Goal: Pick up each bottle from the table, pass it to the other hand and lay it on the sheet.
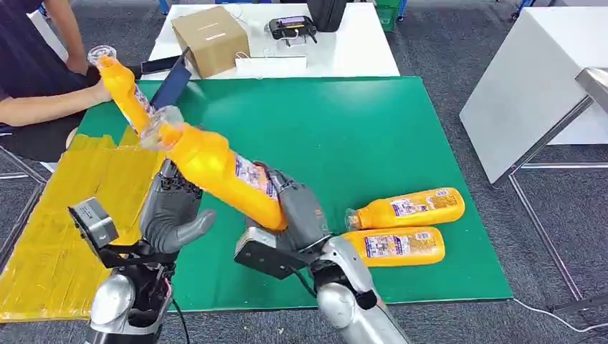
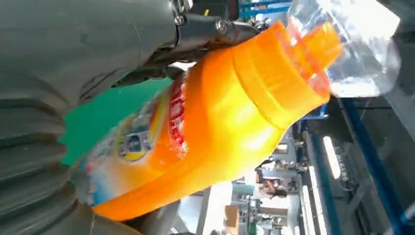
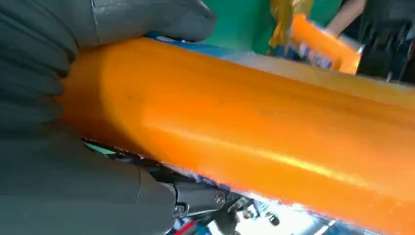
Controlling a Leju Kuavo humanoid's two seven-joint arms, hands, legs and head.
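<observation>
right hand (image 1: 301,215) gripping orange bottle (image 1: 222,172) by its base, left hand (image 1: 171,208) behind it, fingers look spread, hard to tell if touching

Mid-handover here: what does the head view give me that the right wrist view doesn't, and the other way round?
Head view alone: the left hand close beside the held bottle, two bottles lying on the green mat, the yellow sheet and a cardboard box on the white table. Right wrist view alone: close detail of the right hand wrapped around the bottle's base. Both share: the held bottle, the right hand, and a person holding another bottle.
</observation>
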